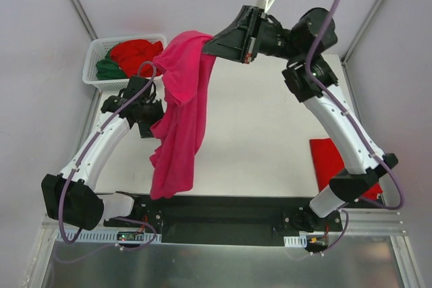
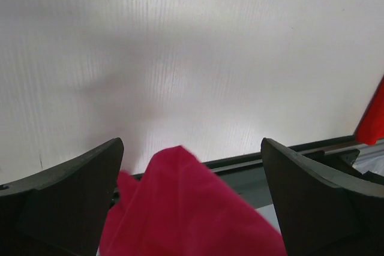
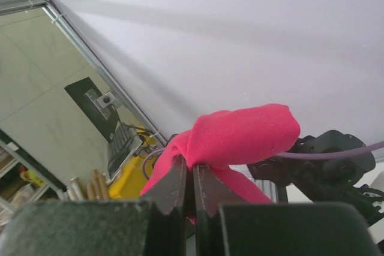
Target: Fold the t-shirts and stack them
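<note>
Magenta t-shirt [image 1: 181, 126] hangs lengthwise from the clamped right end effector [image 1: 206, 46]. Wide-open left end effector [image 1: 158, 110] sits just beside its middle.

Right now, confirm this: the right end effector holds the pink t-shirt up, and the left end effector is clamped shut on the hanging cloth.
Wrong on the left end effector: the left wrist view shows it wide open, the pink t-shirt lying between its spread jaws, not clamped. The right end effector does hold the shirt up.
</note>
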{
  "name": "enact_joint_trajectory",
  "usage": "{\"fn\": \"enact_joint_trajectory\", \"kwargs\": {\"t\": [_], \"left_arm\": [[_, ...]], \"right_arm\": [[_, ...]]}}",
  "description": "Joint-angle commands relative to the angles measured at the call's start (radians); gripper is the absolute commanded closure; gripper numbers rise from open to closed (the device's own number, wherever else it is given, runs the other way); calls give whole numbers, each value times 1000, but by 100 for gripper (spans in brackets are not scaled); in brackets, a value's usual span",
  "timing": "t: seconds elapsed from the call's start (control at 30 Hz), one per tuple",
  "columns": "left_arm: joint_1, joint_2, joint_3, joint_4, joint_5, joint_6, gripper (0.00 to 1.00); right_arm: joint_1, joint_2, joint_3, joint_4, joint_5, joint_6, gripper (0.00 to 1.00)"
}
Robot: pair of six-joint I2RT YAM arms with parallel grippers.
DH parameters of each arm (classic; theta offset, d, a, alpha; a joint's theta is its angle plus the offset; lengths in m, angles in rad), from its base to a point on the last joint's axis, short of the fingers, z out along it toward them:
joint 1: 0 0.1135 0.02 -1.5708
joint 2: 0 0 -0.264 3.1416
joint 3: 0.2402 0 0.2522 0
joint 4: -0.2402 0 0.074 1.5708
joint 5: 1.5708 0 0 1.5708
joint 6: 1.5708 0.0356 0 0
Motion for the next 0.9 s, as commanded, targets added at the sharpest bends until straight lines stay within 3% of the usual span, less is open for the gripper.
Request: {"fn": "enact_joint_trajectory", "kwargs": {"t": [0.0,0.03,0.1,0.13,0.2,0.23,0.27,0.3,0.37,0.43,0.5,0.63,0.7,0.77,0.87], "left_arm": [[-3,-92,-14,8,-61,-16,1],[-4,-108,-18,8,-64,-16,1],[-4,-118,-20,8,-85,-9,1],[-3,-128,-19,4,-95,-5,1],[-4,-129,-8,-24,-133,6,1],[-4,-120,6,-32,-142,7,1],[-4,-115,15,-41,-148,18,0],[-4,-108,33,-62,-159,23,0],[-4,-89,49,-72,-156,41,1],[-4,-69,70,-79,-151,59,1],[-4,-50,99,-85,-151,67,1],[-3,-20,133,-88,-116,60,1],[-6,22,130,-84,-73,41,1],[-39,56,117,-72,-44,14,1],[-160,110,89,-67,-84,-19,1]], "right_arm": [[-34,76,55,300,-112,186,99],[-70,70,52,121,-128,126,99],[-116,32,-6,-79,-114,-124,99],[-170,-22,-20,-328,-79,-236,99],[-219,-71,-21,-514,61,-474,99],[-241,-91,21,-745,149,-562,97],[-241,-96,75,-849,256,-638,88],[-241,-102,150,-911,417,-754,66],[-242,-154,146,-936,533,-781,4],[-239,-174,100,-871,542,-707,4],[-235,-186,57,-793,440,-628,4],[-226,-242,-177,-482,351,-450,4],[-212,-222,-247,-490,316,-460,4],[-167,-209,-282,-627,350,-614,4],[-146,-217,-392,-740,449,-707,4]]}}
